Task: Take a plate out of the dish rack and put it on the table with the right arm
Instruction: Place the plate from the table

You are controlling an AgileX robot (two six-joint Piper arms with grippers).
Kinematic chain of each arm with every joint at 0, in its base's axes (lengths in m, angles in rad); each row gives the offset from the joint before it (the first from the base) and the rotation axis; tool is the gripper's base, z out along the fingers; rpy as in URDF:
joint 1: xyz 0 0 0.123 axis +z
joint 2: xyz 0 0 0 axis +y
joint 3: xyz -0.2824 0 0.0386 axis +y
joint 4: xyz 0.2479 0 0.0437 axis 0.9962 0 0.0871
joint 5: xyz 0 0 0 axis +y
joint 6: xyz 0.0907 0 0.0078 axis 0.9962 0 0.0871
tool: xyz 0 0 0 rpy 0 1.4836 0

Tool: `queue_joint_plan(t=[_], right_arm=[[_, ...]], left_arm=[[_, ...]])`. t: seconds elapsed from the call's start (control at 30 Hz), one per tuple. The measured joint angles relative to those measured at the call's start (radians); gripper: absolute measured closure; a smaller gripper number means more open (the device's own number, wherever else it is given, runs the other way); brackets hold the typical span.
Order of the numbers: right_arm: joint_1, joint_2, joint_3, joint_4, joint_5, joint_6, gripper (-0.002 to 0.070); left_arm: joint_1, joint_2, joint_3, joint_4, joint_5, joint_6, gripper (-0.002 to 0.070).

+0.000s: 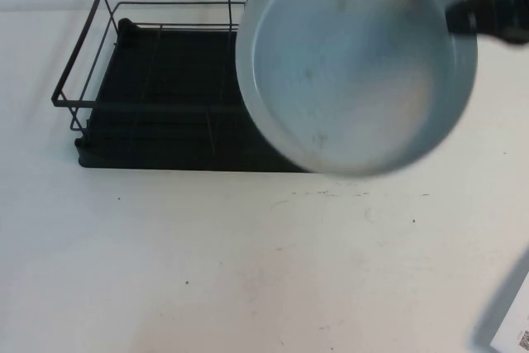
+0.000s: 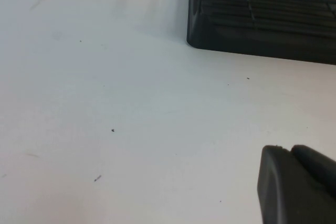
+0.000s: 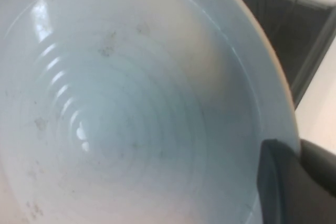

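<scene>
My right gripper (image 1: 459, 19) is shut on the rim of the pale grey-blue plate (image 1: 355, 64) and holds it high in the air, face up toward the high camera, over the right end of the black dish rack (image 1: 165, 97). In the right wrist view the plate (image 3: 121, 103) fills the frame, with the gripper (image 3: 296, 174) clamped on its edge and the rack (image 3: 286, 30) behind. My left gripper (image 2: 289, 153) hangs low over the white table (image 2: 131, 119), apart from the rack's corner (image 2: 252, 30); its two fingers lie together.
The table (image 1: 264, 262) spreads white in front of the rack. A white paper with a printed code (image 1: 517, 328) lies at the front right corner. The rack's wire frame stands at the back left.
</scene>
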State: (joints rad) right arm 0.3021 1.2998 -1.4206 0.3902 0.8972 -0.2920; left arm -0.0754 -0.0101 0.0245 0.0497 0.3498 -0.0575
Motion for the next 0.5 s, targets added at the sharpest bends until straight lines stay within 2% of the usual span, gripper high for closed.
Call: queue_joint_plan(t=[0.23, 0.5], right_arm=[[0.062, -0.093, 0.306, 0.009, -0.083, 0.142, 0.0685], [0.204, -0.070, 0.396, -0.104, -0.147, 0.393, 0.0685]], left_arm=[[0.000, 0.000, 0.000, 0.000, 0.000, 0.000, 0.0679], [0.000, 0.000, 0.000, 0.000, 0.000, 0.000, 0.0679]])
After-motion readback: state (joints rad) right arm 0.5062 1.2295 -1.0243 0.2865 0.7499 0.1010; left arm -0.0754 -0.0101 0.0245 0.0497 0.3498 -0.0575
